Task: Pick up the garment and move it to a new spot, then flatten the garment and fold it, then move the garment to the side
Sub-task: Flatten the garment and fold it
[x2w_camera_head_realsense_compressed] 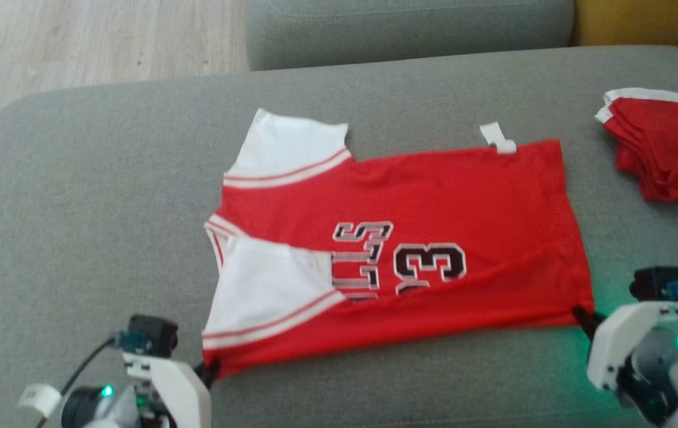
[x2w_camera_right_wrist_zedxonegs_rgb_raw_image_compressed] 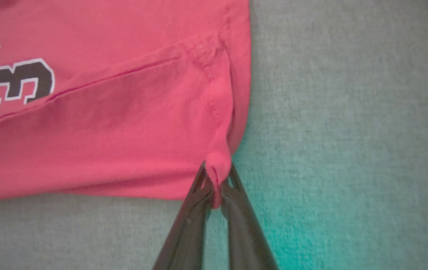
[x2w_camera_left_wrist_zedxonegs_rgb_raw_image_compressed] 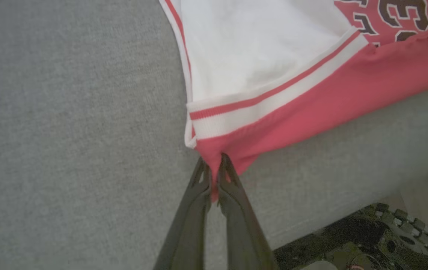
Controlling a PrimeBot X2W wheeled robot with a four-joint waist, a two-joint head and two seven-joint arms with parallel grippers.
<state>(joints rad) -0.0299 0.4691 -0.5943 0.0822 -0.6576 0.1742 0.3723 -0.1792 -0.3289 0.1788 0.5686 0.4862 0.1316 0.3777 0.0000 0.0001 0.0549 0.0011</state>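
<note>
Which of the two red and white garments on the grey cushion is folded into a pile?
The plain red bundle at the far right; the numbered red jersey lies spread out.

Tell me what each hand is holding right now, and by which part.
Both hold the red jersey: the left hand pinches its near corner below the white sleeve, the right hand its near hem corner.
</note>
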